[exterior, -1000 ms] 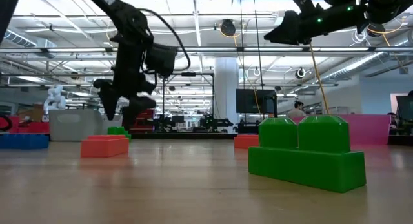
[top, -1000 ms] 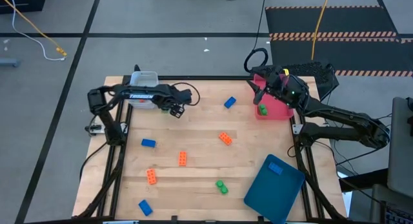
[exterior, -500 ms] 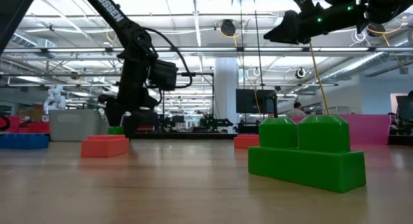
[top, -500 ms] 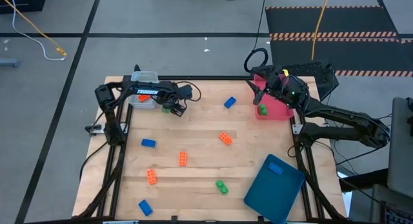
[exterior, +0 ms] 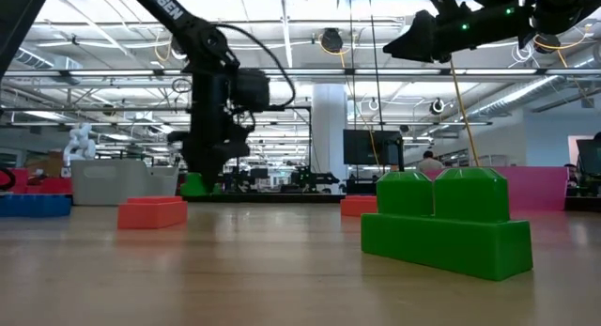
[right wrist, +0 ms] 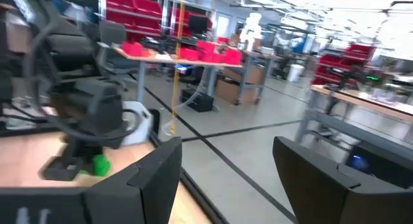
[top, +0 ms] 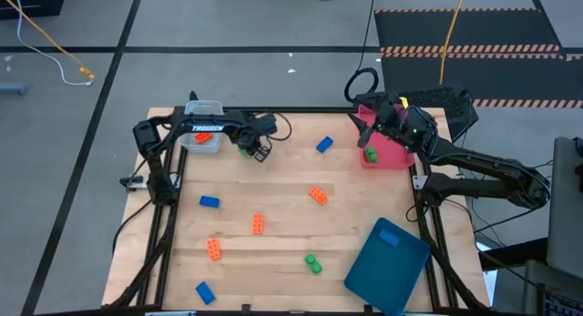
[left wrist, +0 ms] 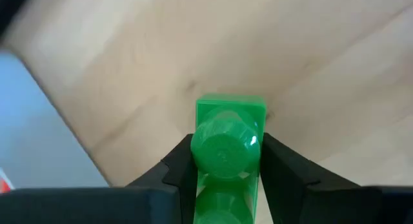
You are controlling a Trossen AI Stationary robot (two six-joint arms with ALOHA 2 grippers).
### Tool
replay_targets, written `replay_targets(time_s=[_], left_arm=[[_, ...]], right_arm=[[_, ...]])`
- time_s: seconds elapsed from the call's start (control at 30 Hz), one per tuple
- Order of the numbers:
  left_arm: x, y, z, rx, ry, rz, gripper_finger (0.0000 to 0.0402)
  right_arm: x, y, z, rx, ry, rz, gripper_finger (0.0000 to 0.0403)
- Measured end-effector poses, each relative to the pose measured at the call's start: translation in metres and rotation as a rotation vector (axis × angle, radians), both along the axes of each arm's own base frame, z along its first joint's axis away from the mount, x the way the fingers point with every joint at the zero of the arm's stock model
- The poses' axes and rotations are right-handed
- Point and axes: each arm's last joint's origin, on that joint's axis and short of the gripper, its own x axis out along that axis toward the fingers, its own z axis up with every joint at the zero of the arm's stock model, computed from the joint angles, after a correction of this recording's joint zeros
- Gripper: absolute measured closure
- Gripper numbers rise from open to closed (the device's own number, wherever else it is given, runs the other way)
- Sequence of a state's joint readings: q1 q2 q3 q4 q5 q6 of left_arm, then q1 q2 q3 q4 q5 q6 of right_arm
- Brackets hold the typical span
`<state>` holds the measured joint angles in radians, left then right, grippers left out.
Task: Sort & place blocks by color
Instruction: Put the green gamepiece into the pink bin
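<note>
A green two-stud block (left wrist: 229, 130) sits at the table's far left, just right of the pale-blue tray (top: 202, 134), and my left gripper (top: 254, 152) is shut on it. My right gripper (top: 365, 136) hovers open over the pink tray (top: 392, 150), which holds one green block (top: 371, 155). An orange block (top: 202, 137) lies in the pale-blue tray, and a blue one (top: 389, 236) in the dark teal tray (top: 387, 266). Loose on the table lie blue blocks (top: 324, 145) (top: 209, 202) (top: 204, 292), orange ones (top: 317, 195) (top: 258, 224) (top: 213, 250) and a green one (top: 312, 263). My left gripper pinches the green block's two long sides (left wrist: 201, 153) between its two fingers (left wrist: 181, 167), coming from above. The studs face up toward the wrist. Whether the block's underside is still on the table, I cannot tell.
The trays stand at three places: pale-blue far left, pink far right, dark teal near right, slanted over the table's near edge. Bare wood lies in the table's middle between the loose blocks. The low view has a big green block (exterior: 446, 223) close in front.
My left gripper has come down beside the pale-blue tray and gone a little toward the table's right edge, and its fingers have shut on the green block. The block now stands slightly right of where it was. My right gripper has kept still.
</note>
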<state>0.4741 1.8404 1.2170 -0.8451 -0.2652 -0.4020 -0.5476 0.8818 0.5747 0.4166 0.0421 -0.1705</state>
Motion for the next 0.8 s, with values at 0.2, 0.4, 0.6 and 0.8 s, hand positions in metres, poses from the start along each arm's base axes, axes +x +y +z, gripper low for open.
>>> replay_targets(time_s=[0.2, 0.4, 0.6, 0.8], left_arm=[[0.049, -0.003, 0.043, 0.110, -0.298, -0.225, 0.0258], [0.093, -0.032, 0.085, 0.202, -0.573, -0.534, 0.0237], [0.113, -0.057, 0.122, 0.294, -0.703, -0.661, 0.0264], [0.125, -0.074, 0.144, 0.373, -0.817, -0.730, 0.0257]], right_arm=[[0.005, 0.006, 0.002, 0.012, -0.036, 0.262, 0.0163], [0.005, 0.008, 0.002, 0.021, -0.042, 0.338, 0.0163], [0.005, 0.008, 0.001, 0.033, -0.039, 0.338, 0.0163], [0.006, 0.010, 0.003, 0.057, -0.056, 0.417, 0.0163]])
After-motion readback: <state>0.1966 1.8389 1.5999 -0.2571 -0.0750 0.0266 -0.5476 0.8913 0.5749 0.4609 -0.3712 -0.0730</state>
